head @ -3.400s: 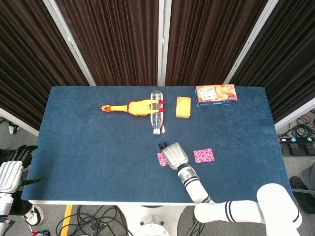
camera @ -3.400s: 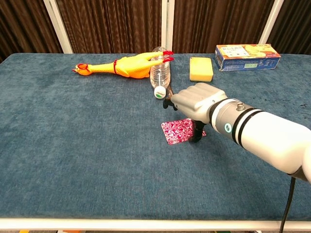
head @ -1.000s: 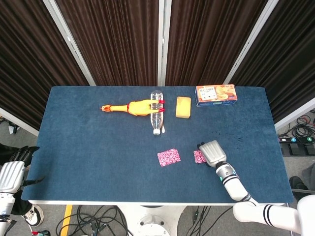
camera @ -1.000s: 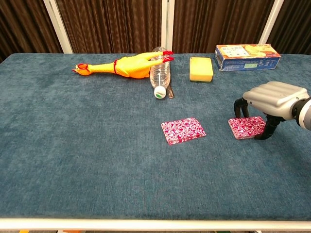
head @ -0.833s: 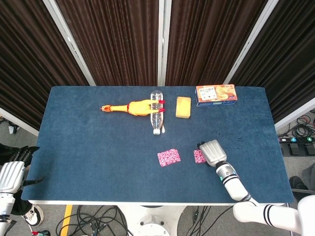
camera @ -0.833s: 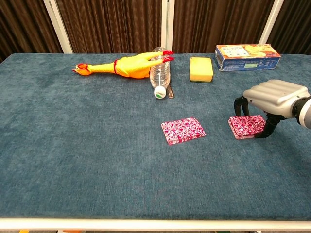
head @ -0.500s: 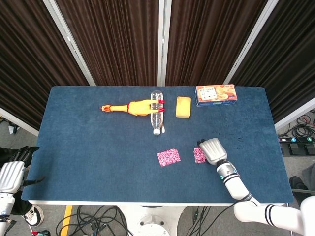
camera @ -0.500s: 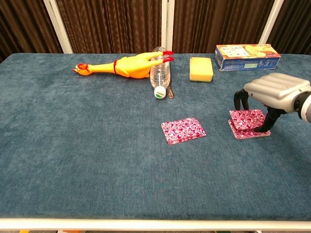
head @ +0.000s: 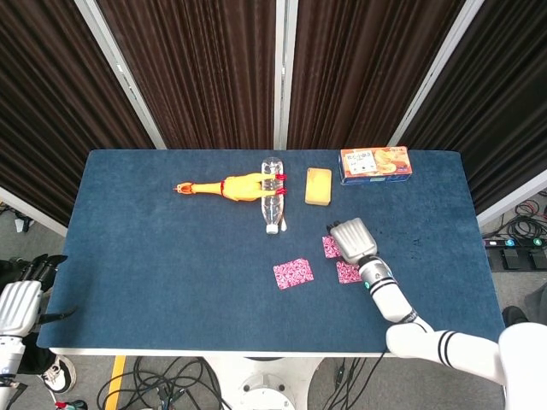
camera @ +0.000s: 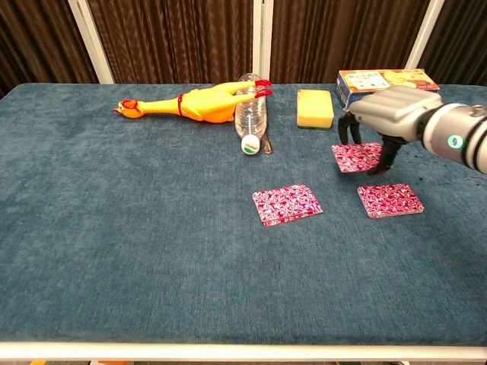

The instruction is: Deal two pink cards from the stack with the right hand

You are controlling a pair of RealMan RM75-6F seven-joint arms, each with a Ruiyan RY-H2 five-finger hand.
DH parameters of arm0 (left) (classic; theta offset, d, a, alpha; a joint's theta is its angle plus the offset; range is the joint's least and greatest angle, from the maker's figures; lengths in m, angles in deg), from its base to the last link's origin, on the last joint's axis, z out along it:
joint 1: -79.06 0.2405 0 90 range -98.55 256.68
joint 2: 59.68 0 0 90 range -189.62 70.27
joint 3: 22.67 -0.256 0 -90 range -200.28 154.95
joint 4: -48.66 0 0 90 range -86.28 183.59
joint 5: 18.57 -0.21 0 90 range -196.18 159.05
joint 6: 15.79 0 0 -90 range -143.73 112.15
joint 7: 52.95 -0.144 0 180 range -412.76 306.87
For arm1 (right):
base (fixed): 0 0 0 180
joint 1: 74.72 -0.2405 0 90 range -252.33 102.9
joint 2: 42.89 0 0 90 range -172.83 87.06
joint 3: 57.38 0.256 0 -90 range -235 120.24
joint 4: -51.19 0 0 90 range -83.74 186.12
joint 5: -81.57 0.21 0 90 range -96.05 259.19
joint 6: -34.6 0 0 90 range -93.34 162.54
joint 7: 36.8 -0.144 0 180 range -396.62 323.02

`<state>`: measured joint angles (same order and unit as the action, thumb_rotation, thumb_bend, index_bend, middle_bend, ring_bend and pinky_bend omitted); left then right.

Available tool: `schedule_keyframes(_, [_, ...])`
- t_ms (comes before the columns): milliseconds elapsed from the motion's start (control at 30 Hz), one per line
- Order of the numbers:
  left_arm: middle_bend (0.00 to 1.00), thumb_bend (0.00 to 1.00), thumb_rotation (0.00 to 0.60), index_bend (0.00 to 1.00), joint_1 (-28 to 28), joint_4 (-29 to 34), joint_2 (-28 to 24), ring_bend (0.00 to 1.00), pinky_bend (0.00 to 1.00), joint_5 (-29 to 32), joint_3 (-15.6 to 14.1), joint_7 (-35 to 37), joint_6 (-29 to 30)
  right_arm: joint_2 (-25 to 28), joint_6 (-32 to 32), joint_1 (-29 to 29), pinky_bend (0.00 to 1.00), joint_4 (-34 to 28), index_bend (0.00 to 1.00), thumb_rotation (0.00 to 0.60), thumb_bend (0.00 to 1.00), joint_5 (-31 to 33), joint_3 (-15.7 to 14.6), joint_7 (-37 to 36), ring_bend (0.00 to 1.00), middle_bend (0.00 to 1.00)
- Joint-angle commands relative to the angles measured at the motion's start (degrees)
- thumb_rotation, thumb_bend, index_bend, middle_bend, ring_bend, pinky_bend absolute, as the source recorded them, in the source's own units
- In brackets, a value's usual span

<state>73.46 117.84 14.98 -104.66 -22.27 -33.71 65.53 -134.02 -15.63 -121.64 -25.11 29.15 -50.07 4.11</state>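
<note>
The pink card stack (camera: 389,199) lies on the blue table right of centre; in the head view the stack (head: 349,273) shows just below my right hand. One pink card (camera: 287,204) lies flat to its left, also seen as the dealt card (head: 293,273). My right hand (camera: 388,112) hovers beyond the stack and pinches a second pink card (camera: 356,157) between thumb and fingers, held above the cloth. From the head camera the right hand (head: 352,240) covers most of that held card (head: 331,247). My left hand (head: 17,303) hangs off the table's near left corner, fingers apart, holding nothing.
Along the far side lie a yellow rubber chicken (camera: 194,104), a clear plastic bottle (camera: 250,114) on its side, a yellow sponge (camera: 314,108) and a cracker box (camera: 386,80). The sponge and box sit just beyond my right hand.
My right hand lifted a card off the stack and carried it up and to the left, away from the front edge. The stack and the first dealt card stayed put.
</note>
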Motion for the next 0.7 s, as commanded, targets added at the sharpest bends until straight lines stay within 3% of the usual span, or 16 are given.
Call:
schedule_keyframes(33, [0.14, 0.03, 0.600, 0.16, 0.07, 0.02, -0.08, 0.08, 0.18, 0.03, 0.01, 0.11, 0.07, -2.59, 2.06, -2.16, 1.00, 3.49, 0.47, 0.600, 0.11, 2.26, 0.68, 1.55, 0.86, 0.43])
schedule_keyframes(433, [0.14, 0.03, 0.600, 0.16, 0.15, -1.13, 0.07, 0.08, 0.18, 0.55, 0.02, 1.21, -0.67, -9.13, 6.07, -6.44, 1.00, 13.53, 0.44, 0.600, 0.10, 6.31, 1.75, 2.19, 0.86, 0.40])
schedule_keyframes(700, [0.14, 0.03, 0.600, 0.16, 0.21, -2.41, 0.67, 0.08, 0.18, 0.67, 0.00, 1.96, -0.93, -7.83, 7.52, -7.28, 1.00, 12.05, 0.28, 0.600, 0.06, 9.38, 1.52, 2.83, 0.86, 0.26])
